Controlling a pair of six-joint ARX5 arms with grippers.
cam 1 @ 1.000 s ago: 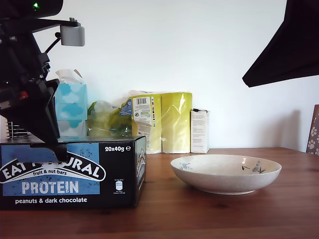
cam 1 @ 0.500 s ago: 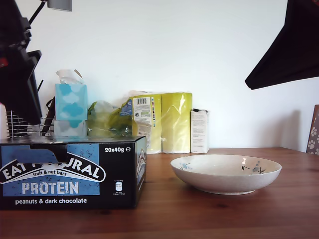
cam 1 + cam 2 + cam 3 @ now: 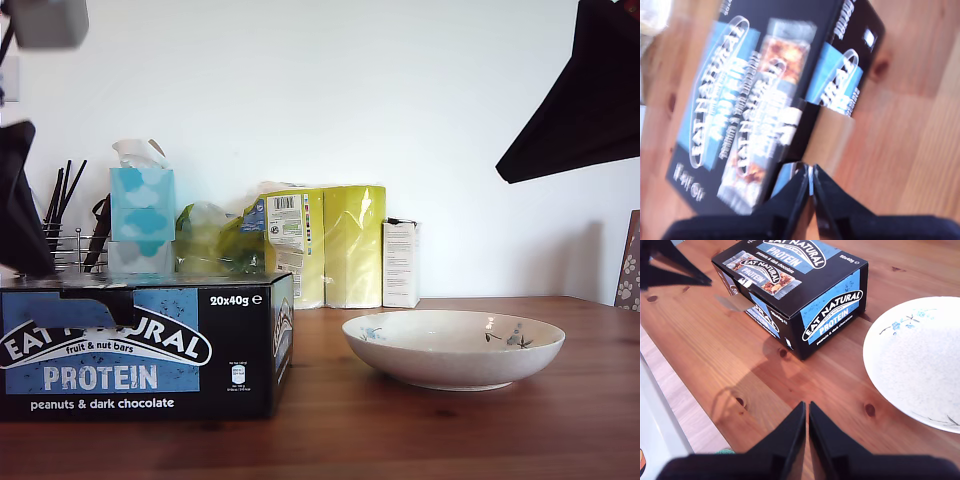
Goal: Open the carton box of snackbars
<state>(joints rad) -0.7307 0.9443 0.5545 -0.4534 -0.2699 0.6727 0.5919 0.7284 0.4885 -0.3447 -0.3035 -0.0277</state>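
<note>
My first gripper, matte black, hangs at the exterior view's left edge just above the carton box; jaw state can't be told there. The box is glossy black cardboard, rectangular, blue front panel with white lettering, at the exterior view's lower left on a wooden table, beside a shallow speckled ceramic bowl. First wrist view, blurred: my first gripper is pinched closed on nothing, over the box, whose small brown-backed flap sticks out. Second wrist view: my second gripper is closed empty, well apart from the box, lid flat.
</note>
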